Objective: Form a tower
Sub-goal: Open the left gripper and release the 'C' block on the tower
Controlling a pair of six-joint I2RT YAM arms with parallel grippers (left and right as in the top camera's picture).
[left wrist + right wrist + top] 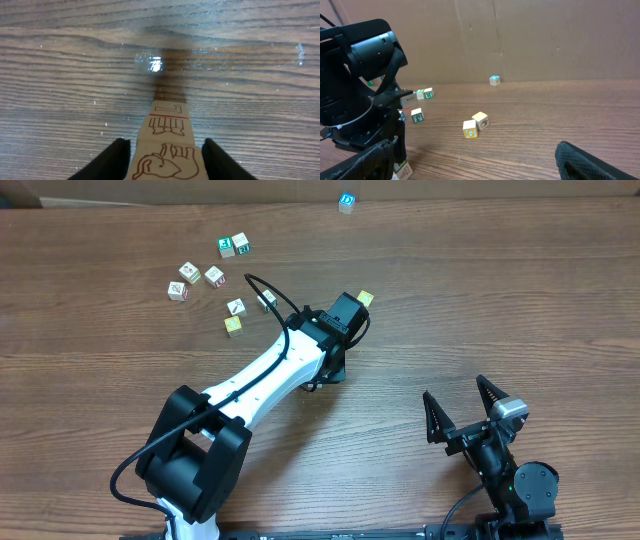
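The tower (167,135) stands near the middle of the worktop (520,300). It is one cube wide, with pale faces printed in red. In the left wrist view three cubes show in line. The nearest carries an elephant outline, and the others recede towards the wood surface. In the overhead view the tower is almost wholly hidden under the left arm's head.

The left fingers (112,162) flank the elephant cube closely, one on each side. Whether they press on it or stand just clear cannot be told.

The right fingers (434,420) are spread wide with nothing between them, well apart from the tower.

Loose cubes (214,276) lie scattered left of the tower. One blue-marked cube (347,202) sits at the far edge.
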